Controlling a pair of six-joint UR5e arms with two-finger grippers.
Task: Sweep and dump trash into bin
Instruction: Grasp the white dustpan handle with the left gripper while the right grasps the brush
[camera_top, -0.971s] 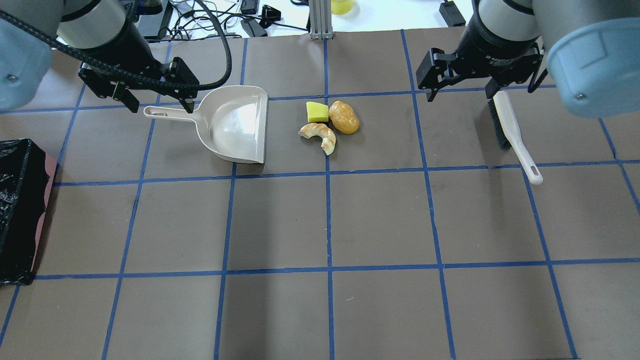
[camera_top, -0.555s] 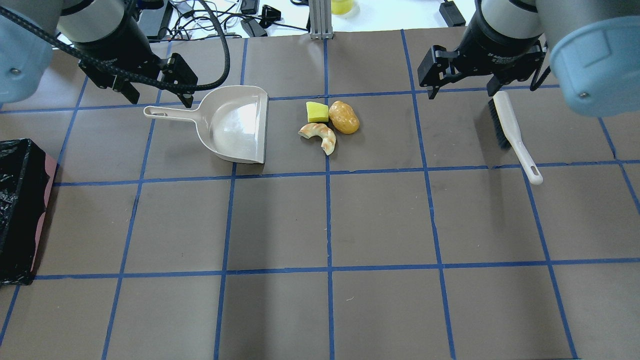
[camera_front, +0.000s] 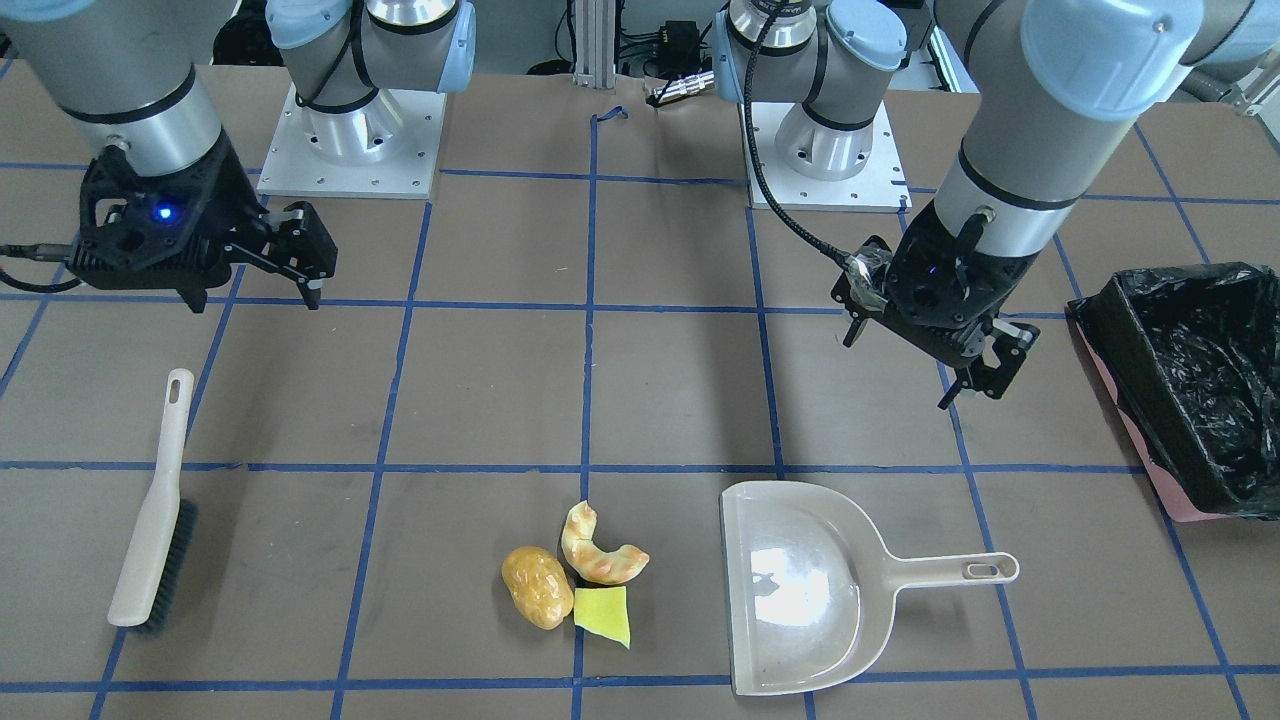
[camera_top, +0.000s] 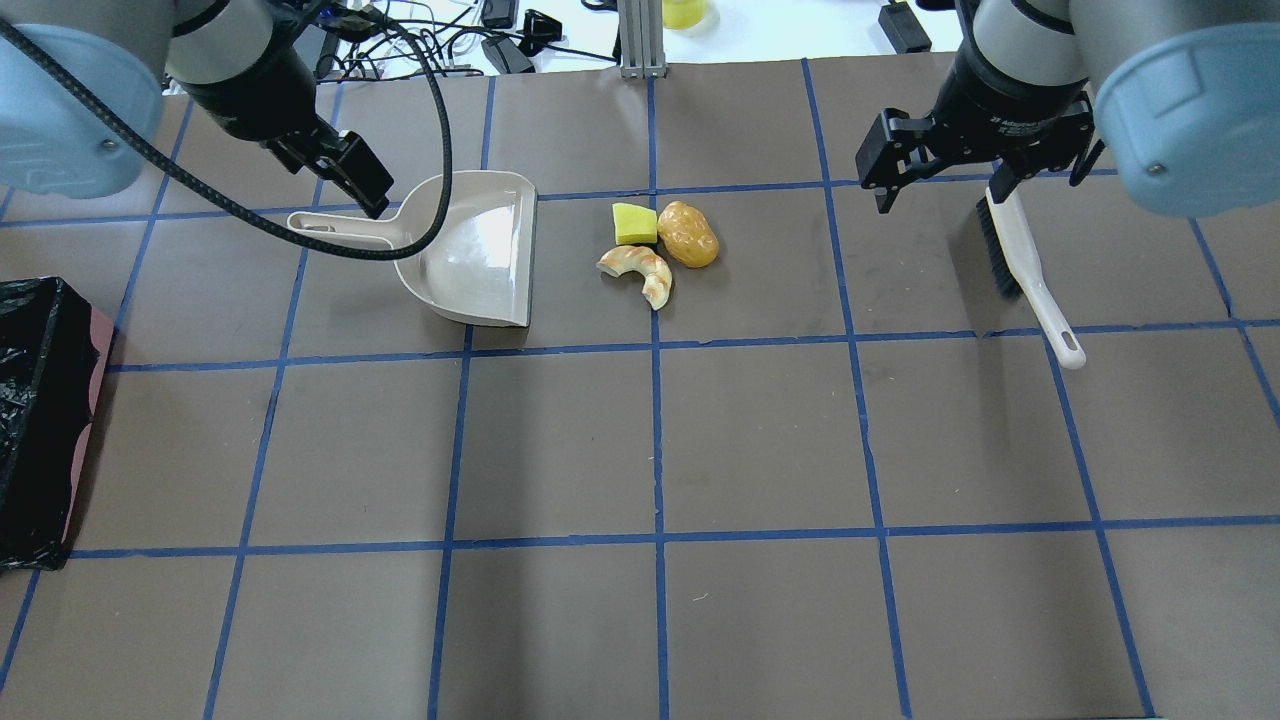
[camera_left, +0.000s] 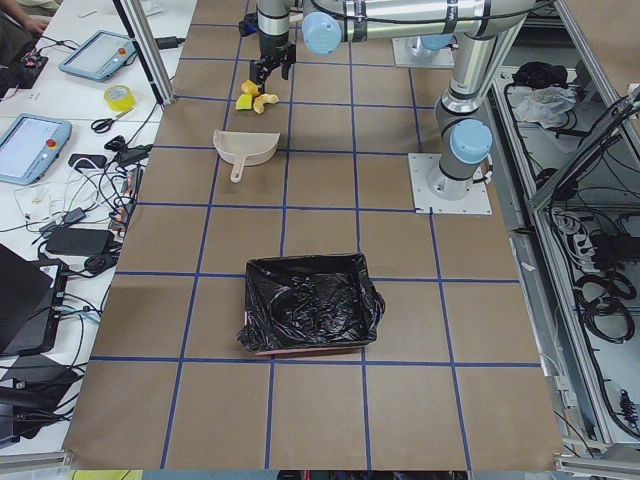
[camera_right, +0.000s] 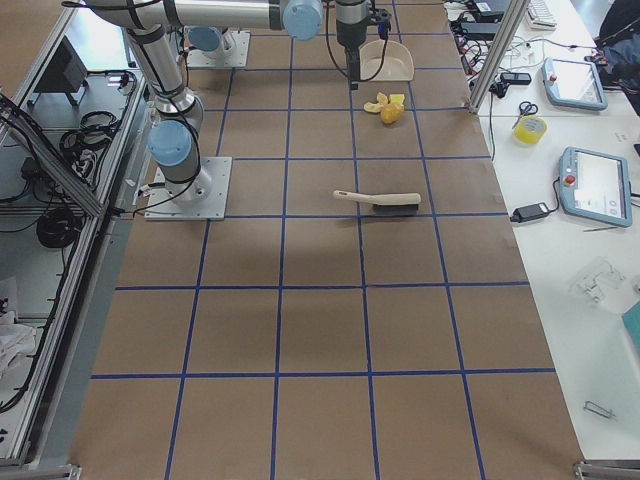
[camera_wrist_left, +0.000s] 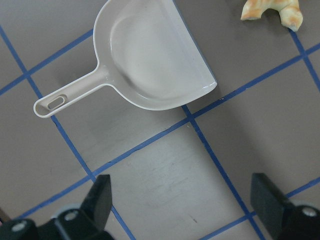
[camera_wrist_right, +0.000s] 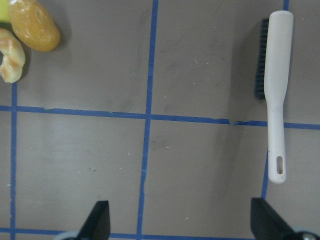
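Observation:
The trash lies in a tight cluster far of the table's middle: a golden-brown potato-like lump (camera_top: 688, 234), a tan croissant piece (camera_top: 640, 272) and a yellow sponge wedge (camera_top: 634, 223). The bin (camera_top: 45, 400), lined with black plastic, stands at the left edge. My left gripper (camera_wrist_left: 182, 202) hovers open over the table just on the robot's side of the beige dustpan (camera_top: 470, 250), near its handle. My right gripper (camera_top: 940, 185) hangs open and empty beside the handle end of the white brush (camera_top: 1020, 265).
The dustpan's open mouth faces the trash about a hand's width away. The brush lies flat, handle pointing toward the near right. Cables and devices crowd the white bench beyond the far table edge (camera_top: 640, 62).
My left wrist has turned and shifted toward the dustpan handle. The right gripper has drifted slightly right, closer to the brush. Trash, dustpan, brush and bin have not moved.

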